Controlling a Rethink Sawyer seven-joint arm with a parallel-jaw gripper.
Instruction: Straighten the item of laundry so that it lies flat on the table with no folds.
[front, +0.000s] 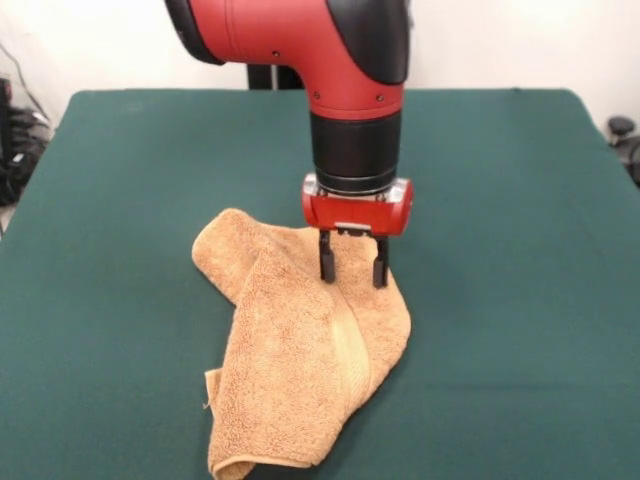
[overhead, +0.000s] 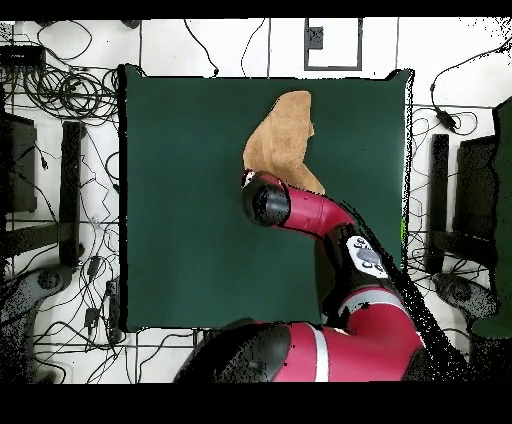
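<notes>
The orange-tan towel lies crumpled and folded over itself on the dark green table, reaching toward the table's near edge in the front view. A woven band runs down its right part. My gripper hangs straight down over the towel's far right part. Its two black fingers stand apart, open, with the tips at the cloth and nothing held between them. In the overhead view the towel lies near the table's top edge, and the arm's wrist covers the gripper and the towel's lower end.
The arm reaches in across the table's lower right part in the overhead view. Cables and black equipment lie on the floor round the table. Green cloth extends wide to both sides of the towel.
</notes>
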